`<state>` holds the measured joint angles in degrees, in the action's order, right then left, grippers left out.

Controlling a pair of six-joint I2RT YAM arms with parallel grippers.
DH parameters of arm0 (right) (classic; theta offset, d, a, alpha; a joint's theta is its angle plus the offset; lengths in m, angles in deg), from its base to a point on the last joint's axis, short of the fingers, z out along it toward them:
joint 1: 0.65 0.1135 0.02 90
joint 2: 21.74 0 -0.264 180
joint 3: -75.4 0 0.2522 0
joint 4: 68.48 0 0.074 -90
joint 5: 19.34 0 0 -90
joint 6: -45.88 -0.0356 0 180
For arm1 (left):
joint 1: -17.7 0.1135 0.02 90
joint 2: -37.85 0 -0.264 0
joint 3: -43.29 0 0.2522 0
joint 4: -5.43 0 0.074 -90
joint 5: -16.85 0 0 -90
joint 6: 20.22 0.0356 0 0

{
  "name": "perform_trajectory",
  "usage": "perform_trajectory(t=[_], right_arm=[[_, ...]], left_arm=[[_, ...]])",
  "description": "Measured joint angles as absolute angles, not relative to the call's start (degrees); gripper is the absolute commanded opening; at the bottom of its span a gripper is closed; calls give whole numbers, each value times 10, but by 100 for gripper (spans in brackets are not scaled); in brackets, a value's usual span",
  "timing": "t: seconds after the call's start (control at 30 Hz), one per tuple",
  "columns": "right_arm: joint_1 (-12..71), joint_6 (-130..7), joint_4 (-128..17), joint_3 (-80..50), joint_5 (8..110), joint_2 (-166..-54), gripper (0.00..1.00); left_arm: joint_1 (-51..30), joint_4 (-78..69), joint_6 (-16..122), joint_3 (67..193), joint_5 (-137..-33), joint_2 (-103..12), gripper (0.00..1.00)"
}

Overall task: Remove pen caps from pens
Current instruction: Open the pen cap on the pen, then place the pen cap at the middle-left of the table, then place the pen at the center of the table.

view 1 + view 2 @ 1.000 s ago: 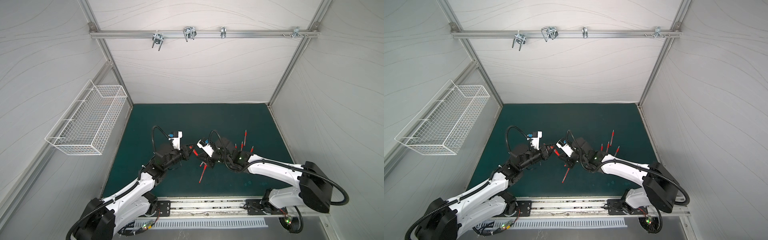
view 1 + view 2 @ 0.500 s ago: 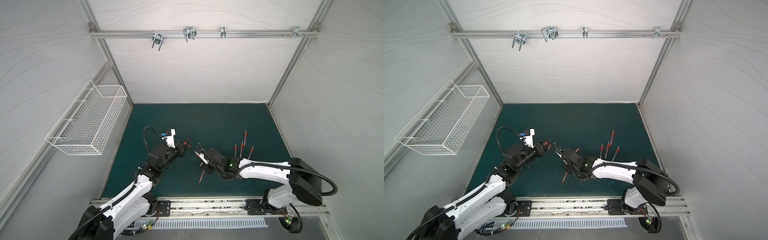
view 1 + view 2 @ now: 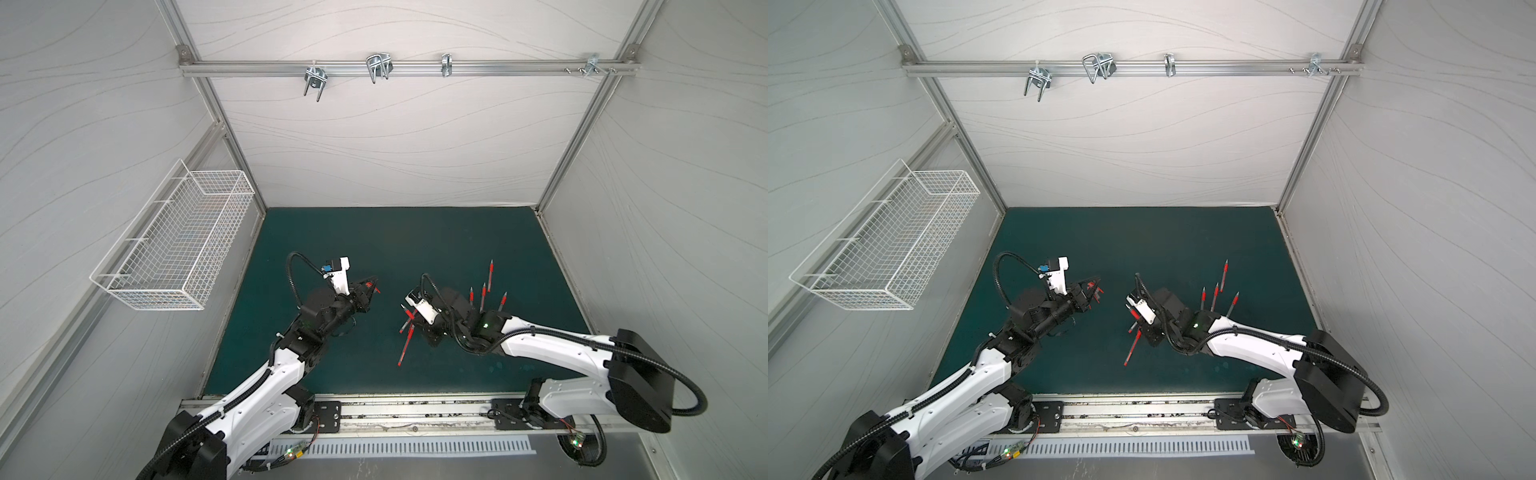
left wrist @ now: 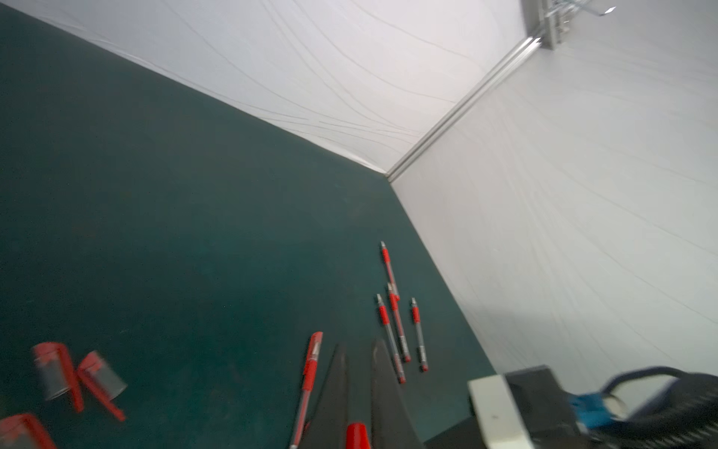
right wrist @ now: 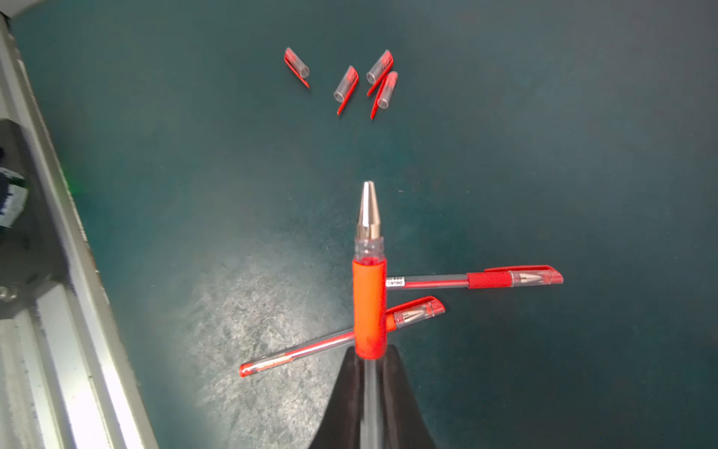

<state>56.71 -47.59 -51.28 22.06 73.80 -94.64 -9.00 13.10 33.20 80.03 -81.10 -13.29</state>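
The right end effector is pinching a pen between its two black, tapering fingers. They are gripping the clear barrel just behind the soft red grip sleeve. The pen's bare tip, a shiny metal cone, is pointing out over the bench. The left end effector is pressed together on a small red cap, whose rounded end is showing between its dark wedge-shaped fingers. Both are hanging above the middle of the bench, apart from each other.

Four loose caps, short clear tubes with a red clip down one side, are lying close together on the bench ahead of the held pen. Two capped pens, slim and see-through with red ink inside, are lying flat below it. Four uncapped pens are lying roughly side by side near the right-hand wall, tips pointing toward the back.

The bench is wearing a dark teal, matte covering, with a pale scuffed patch showing under the right arm. White walls with thin wavy grey lines are closing in three sides, held by aluminium frame posts. A white wire basket is hanging on the left wall, and a metal rail carrying bent steel hooks is running across the back.
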Motion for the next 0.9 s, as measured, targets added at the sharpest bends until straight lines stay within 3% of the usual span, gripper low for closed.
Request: perform_trajectory(t=[0.4, 0.63, 0.9], right_arm=[[463, -565, -538, 279, 806, -853, 0], [377, -643, -510, 277, 814, -872, 0], [340, -684, -476, 264, 811, -922, 0]], left_arm=[[-90, -51, 339, 895, -677, -250, 0], [-78, -135, 329, 932, -615, -305, 0], [-49, -176, 320, 941, -585, -340, 0]])
